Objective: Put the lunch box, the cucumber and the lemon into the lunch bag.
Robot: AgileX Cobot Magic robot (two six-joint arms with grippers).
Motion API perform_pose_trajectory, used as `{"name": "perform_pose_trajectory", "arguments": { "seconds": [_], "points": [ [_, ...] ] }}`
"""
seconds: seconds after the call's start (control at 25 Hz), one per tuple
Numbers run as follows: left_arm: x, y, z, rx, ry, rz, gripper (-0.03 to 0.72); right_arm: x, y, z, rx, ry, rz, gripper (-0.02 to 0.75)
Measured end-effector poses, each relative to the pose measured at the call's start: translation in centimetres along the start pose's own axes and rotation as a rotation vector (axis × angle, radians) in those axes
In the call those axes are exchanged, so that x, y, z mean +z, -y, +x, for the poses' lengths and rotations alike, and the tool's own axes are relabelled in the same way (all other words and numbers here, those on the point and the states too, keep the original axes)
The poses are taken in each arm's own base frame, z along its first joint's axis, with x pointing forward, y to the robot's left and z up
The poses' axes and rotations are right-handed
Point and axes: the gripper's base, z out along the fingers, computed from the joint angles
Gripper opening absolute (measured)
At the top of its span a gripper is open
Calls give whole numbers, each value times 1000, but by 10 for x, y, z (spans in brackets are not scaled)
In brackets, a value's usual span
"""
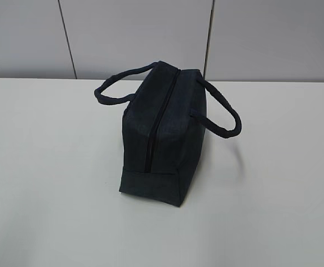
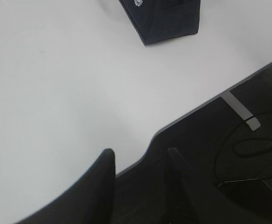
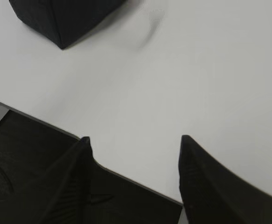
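The dark navy lunch bag (image 1: 162, 130) stands in the middle of the white table, its top zipper (image 1: 157, 122) shut and its two handles hanging to either side. A corner of it with the white logo shows at the top of the left wrist view (image 2: 166, 18), and another corner at the top left of the right wrist view (image 3: 63, 18). The lunch box, the cucumber and the lemon are out of view. My left gripper (image 2: 140, 156) is open and empty over the table's front edge. My right gripper (image 3: 135, 142) is open and empty, also over the front edge.
The white table (image 1: 50, 183) ends in a dark front edge (image 2: 191, 112), with dark floor and a cable (image 2: 247, 144) below it. A grey panelled wall (image 1: 150, 33) stands behind the table. Neither arm shows in the exterior view.
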Motion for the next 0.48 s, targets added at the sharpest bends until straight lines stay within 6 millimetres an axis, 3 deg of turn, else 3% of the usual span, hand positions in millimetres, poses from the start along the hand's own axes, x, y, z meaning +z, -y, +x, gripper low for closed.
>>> {"name": "perform_pose_trajectory", "arguments": {
  "seconds": [0.48],
  "points": [
    [7, -4, 2, 13, 73, -41, 239, -7, -2, 9, -12, 76, 22, 440]
  ]
}}
